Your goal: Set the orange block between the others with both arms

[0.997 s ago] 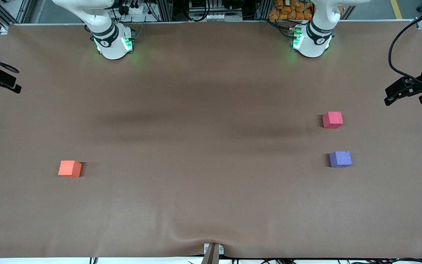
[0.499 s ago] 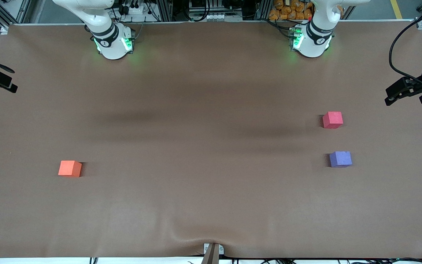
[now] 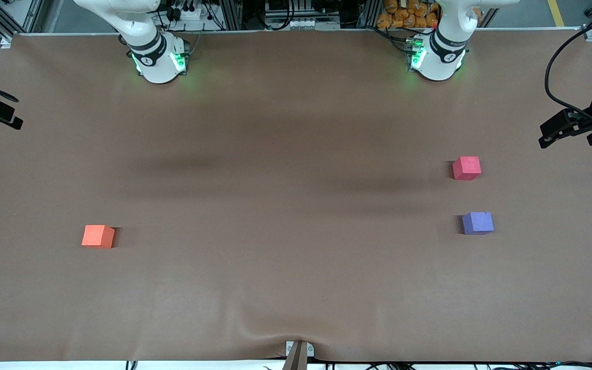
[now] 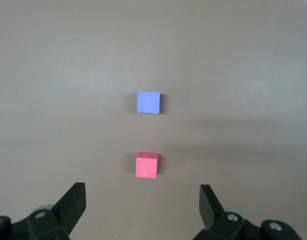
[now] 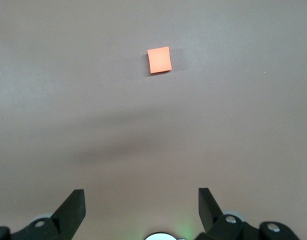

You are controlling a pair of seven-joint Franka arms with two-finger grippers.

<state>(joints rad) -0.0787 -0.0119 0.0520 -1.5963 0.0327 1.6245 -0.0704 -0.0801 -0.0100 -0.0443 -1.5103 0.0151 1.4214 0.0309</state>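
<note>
Brown matting is covering the whole worktop (image 3: 296, 288), and three small matte foam cubes are sitting on it. A bright orange foam cube (image 3: 98, 236) is lying alone toward the right arm's end of the worktop, fairly near the edge closest to the front camera. A pinkish-red foam cube (image 3: 466, 168) and a purple-blue foam cube (image 3: 478, 223) are sitting toward the left arm's end, apart from each other, the purple-blue one nearer the front camera.

Both black two-finger grippers are hanging high with fingers spread wide and holding nothing. The right gripper (image 5: 141, 212) is looking down on the orange cube (image 5: 159, 60) from above the worktop; the left gripper (image 4: 142, 206) is hovering over the pinkish-red cube (image 4: 146, 165) and the purple-blue cube (image 4: 148, 103) and appears to be waiting.

The step in hand is judged to be the right arm's reach for the orange cube. Doing it well probably means descending straight over it, squaring the fingers to two flat faces, and closing gently on the soft foam. Since the gap between the other two cubes lies well away, a handover near mid-worktop looks likely, leaving faces free for the left gripper.
</note>
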